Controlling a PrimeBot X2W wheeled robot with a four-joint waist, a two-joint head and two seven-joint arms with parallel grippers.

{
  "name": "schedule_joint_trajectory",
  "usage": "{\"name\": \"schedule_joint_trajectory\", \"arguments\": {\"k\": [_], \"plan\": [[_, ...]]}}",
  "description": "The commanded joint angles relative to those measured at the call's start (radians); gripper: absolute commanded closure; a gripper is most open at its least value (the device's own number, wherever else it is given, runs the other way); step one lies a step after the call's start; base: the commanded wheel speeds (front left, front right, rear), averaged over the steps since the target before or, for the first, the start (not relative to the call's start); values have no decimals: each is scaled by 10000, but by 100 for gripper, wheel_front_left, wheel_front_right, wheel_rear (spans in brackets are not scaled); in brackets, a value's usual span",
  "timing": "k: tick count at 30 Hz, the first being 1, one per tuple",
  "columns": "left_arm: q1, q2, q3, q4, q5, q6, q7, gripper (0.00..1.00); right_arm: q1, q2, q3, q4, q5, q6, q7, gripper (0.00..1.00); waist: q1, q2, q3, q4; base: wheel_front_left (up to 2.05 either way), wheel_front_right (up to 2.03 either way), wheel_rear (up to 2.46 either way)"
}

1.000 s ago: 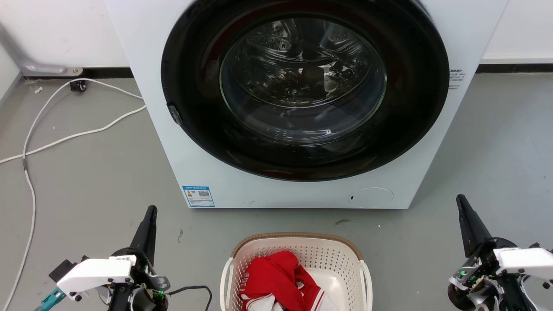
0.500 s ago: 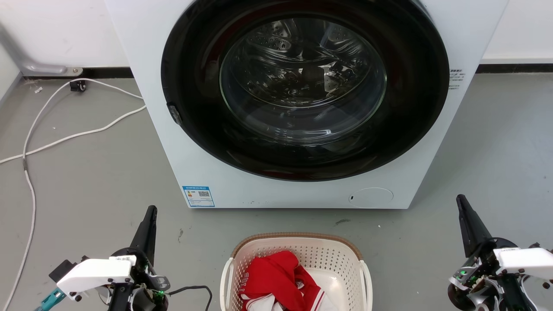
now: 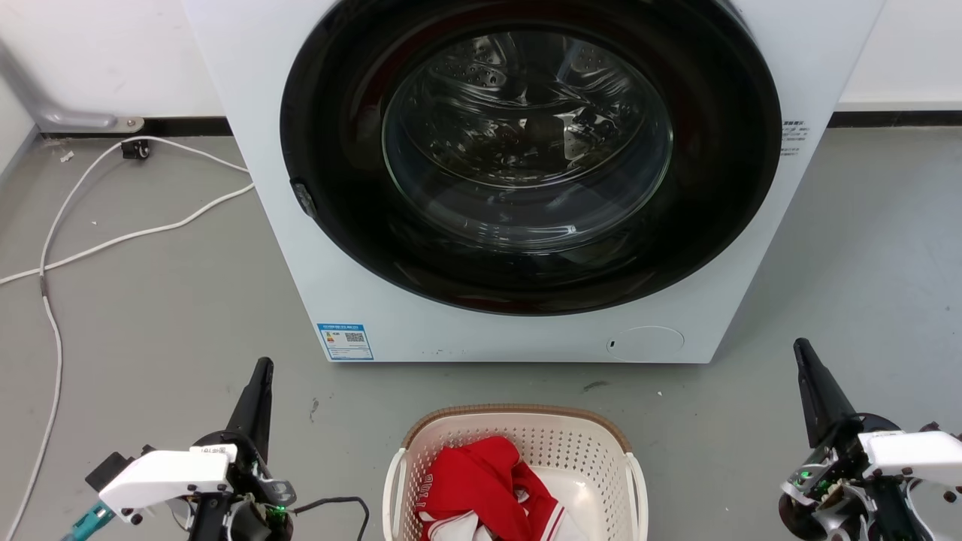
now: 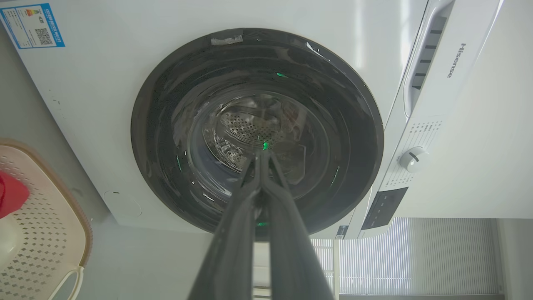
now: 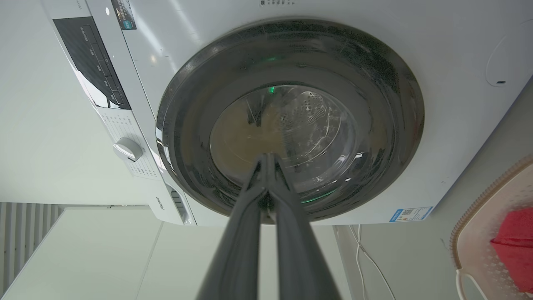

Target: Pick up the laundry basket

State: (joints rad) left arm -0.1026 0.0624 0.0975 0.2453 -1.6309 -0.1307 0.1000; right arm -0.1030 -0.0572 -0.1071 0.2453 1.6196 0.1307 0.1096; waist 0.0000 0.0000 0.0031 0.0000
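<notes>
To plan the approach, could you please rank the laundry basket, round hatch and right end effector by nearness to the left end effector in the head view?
1. laundry basket, low centre.
2. round hatch, right of centre.
3. right end effector, far right.

Grey floor, white wall, washing machine — perhaps blinds beyond

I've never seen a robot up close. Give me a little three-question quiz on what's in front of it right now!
1. True or false: the left gripper is holding the laundry basket.
2. The cloth in the basket is: A blue, B red, C green?
3. Fill in: the right gripper is ___ (open or shut).
Key: 1 false; 2 B; 3 shut.
</notes>
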Motion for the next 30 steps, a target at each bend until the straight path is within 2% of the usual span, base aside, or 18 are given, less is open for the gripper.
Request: {"name": "schedule_joint_trajectory", "arguments": {"k": [1, 5, 22, 30], "plan": [[0, 0, 2, 0, 0, 0, 0, 0, 0, 2, 0, 0, -2, 0, 0, 0, 0, 0, 0, 0, 0, 0, 0], [239, -64, -26, 263, 3, 2, -30, 0, 258, 38, 25, 244, -16, 0, -25, 0, 0, 0, 0, 0, 0, 0, 0], [556, -72, -313, -488, 612, 1, -830, 0, 648, 42, 267, -524, -675, 0, -851, 0, 0, 0, -1, -4, 0, 0, 0], [649, -76, -92, -709, 1465, 1, -1156, 0, 690, 44, 47, -718, -2020, 1, -1185, 0, 0, 0, -7, 1, 0, 0, 0]]}}
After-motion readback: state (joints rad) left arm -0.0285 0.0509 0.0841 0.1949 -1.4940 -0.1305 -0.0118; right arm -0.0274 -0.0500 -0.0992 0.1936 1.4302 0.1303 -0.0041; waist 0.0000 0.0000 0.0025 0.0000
